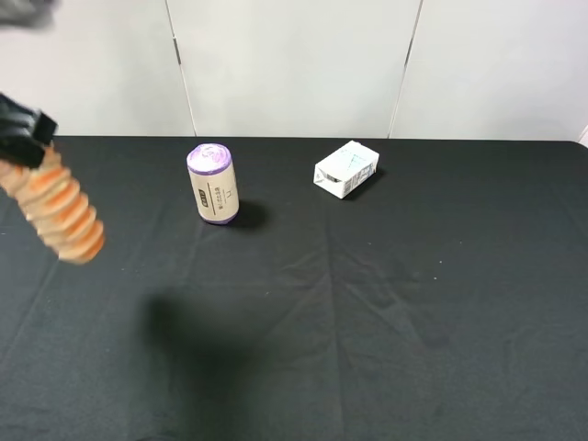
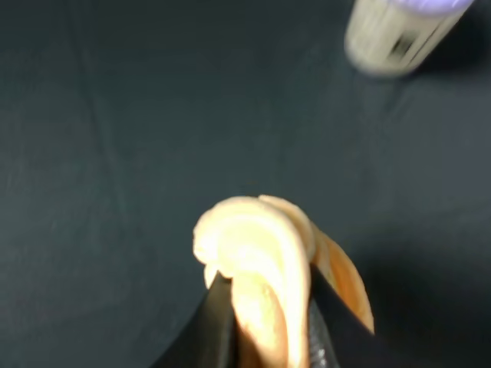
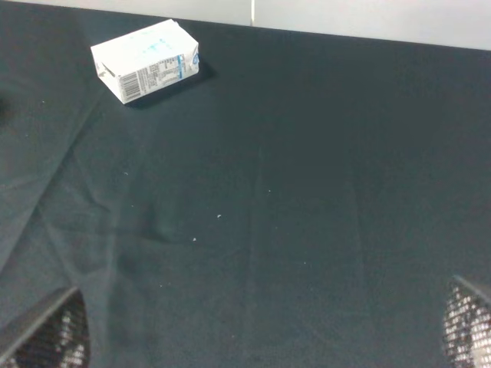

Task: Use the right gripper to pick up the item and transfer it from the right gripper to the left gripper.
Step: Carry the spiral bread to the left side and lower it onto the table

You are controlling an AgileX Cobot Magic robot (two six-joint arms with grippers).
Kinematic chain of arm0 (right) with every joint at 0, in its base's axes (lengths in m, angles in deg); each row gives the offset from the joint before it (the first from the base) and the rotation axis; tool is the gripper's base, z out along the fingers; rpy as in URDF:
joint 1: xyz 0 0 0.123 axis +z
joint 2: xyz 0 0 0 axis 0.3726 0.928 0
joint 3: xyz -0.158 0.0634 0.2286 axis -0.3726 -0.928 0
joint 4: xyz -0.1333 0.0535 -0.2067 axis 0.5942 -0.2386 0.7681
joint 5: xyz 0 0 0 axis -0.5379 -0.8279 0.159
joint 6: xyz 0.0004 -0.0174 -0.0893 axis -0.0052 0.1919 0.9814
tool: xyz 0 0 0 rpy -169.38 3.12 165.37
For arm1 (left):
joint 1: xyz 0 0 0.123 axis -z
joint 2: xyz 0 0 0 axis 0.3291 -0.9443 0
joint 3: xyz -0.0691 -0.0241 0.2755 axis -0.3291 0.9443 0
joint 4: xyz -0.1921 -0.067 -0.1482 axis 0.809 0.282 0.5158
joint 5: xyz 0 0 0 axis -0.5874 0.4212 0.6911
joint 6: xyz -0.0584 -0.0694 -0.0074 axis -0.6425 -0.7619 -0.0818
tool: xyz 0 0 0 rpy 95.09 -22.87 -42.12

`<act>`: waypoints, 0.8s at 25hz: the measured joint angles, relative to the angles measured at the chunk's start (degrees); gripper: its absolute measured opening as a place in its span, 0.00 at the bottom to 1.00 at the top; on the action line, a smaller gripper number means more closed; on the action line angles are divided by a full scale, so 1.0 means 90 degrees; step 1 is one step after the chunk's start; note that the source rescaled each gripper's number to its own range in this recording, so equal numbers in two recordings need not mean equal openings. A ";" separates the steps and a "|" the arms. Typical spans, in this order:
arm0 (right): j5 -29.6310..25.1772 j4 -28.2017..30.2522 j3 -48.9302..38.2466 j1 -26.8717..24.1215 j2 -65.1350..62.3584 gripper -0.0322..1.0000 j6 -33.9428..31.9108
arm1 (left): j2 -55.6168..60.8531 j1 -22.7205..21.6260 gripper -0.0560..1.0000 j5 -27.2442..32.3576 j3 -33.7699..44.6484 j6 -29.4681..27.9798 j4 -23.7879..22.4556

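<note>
The item [image 1: 60, 207], a tan-orange ridged loaf, hangs in the air at the far left of the exterior high view, slanting down to the right above the black cloth. My left gripper [image 1: 28, 145] is shut on its upper end. In the left wrist view the black fingers [image 2: 219, 322] clamp the item [image 2: 253, 245] from both sides. My right gripper [image 3: 257, 330] shows only in the right wrist view. Its two fingertips [image 3: 46, 337] stand far apart over bare cloth, open with nothing between them. It is out of the exterior high view.
A purple-capped beige roll [image 1: 213, 184] stands upright at the back left of the table [image 1: 413, 303], also blurred in the left wrist view [image 2: 391, 34]. A small white-blue carton [image 1: 347, 168] lies at the back centre, seen too from the right wrist [image 3: 146, 60].
</note>
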 joint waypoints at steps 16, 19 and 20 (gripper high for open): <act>0.0000 0.0000 0.0000 0.0000 0.0000 1.00 0.0000 | -0.1875 0.0000 0.05 -0.0256 0.0000 0.0243 -0.0159; 0.0000 0.0000 0.0000 0.0000 0.0000 1.00 -0.0006 | -0.2163 0.0000 0.05 -0.0398 0.0000 0.0243 -0.0173; 0.0000 0.0000 0.0000 0.0000 0.0000 1.00 -0.0006 | -0.2357 0.0000 0.05 -0.0498 0.0000 0.0243 -0.0203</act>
